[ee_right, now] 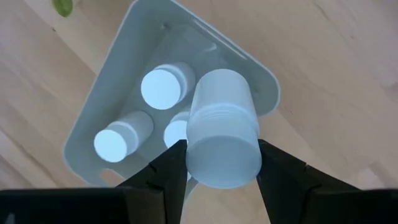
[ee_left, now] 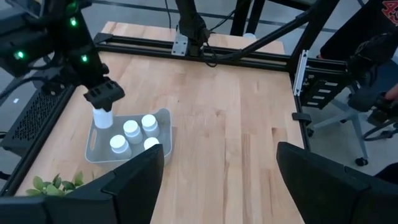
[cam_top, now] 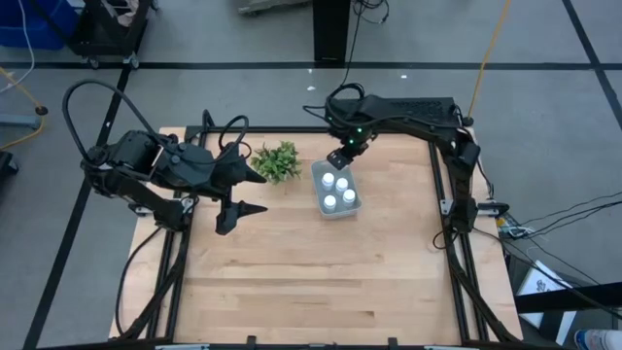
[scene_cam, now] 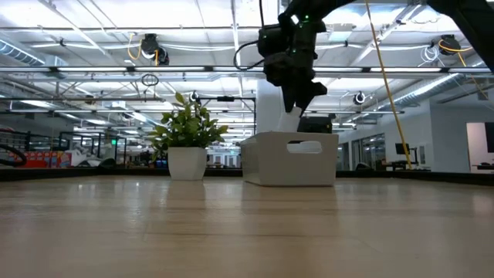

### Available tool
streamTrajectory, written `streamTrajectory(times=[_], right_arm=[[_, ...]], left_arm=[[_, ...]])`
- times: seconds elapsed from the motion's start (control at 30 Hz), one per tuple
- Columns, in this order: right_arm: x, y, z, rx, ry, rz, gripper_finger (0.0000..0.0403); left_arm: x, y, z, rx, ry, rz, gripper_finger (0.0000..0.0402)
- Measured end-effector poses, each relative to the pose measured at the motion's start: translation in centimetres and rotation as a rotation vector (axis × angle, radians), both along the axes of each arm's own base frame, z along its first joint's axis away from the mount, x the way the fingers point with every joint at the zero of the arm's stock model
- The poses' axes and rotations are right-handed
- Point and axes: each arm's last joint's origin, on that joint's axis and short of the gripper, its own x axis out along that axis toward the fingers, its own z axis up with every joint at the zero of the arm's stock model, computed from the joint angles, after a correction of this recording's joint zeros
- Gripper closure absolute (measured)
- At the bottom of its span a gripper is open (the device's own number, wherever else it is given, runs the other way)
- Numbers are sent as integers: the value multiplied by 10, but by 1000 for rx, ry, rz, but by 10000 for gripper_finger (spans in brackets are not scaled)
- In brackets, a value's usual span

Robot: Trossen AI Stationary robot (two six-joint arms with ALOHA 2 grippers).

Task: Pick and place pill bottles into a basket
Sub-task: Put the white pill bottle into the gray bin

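The pale blue-grey basket stands on the table right of the green plant. Several white pill bottles stand upright in it. My right gripper is over the basket's far end, shut on one more pill bottle. In the low view this bottle hangs just above the basket's rim. My left gripper is open and empty, left of the plant and basket. My right gripper pinches the pill bottle between its two fingers, on opposite sides of its upper part. The fingers come from above, pointing down. The bottle hangs upright below them, lifted clear, over the basket's far end.
The potted plant stands close to the basket's left side. The wooden table stretches bare toward the near edge. Black frame rails run along the table's sides. A person's leg and an office chair show beyond the table.
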Motion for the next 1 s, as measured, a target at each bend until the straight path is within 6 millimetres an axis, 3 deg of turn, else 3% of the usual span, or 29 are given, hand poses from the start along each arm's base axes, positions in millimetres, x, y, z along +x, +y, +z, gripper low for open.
streamTrajectory(times=[0.33,0.8,1.0], right_arm=[[11,-6,-23,17,32,30,249],[28,-5,-69,82,141,91,249],[31,-3,-77,95,163,105,249]], left_arm=[[0,0,0,-1,-3,1,80],[0,0,0,-1,-4,0,77],[0,0,0,-1,-3,0,84]])
